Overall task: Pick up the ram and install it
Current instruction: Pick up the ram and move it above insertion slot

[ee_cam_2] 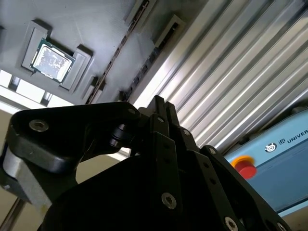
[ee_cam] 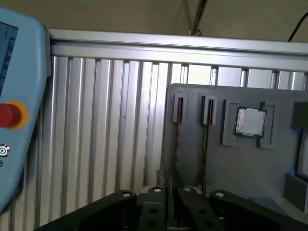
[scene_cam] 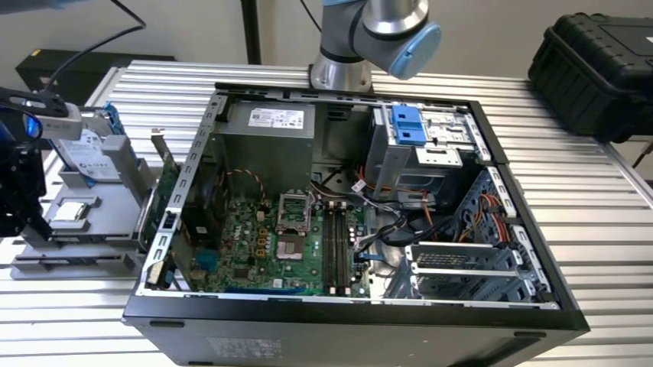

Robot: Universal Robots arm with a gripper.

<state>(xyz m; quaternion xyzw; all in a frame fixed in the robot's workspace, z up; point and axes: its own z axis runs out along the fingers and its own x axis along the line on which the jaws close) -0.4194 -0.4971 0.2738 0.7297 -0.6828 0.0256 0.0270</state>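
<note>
Ribbed metal tabletop [ee_cam: 106, 134] lies open on 1 side of the gripper [ee_cam: 169, 190], which is pinched narrowly onto the ram [ee_cam: 176, 144], standing on edge in a slot of the grey tray [ee_cam: 231, 168]. Just beside, a 2nd stick [ee_cam: 206, 144] crowds it. Pickup looks begun; installing remains: the computer case [scene_cam: 347, 315], walls raised, sits well apart, toward the exterior view's right.

An open computer case [scene_cam: 337, 315] lies in the middle of the table [scene_cam: 597, 202], the arm's base [scene_cam: 342, 73] stands behind it, and at the exterior view's left sits a tray [scene_cam: 115, 200] holding a chip [scene_cam: 69, 212], with the gripper [ee_cam: 168, 191] over the tray's edge.
</note>
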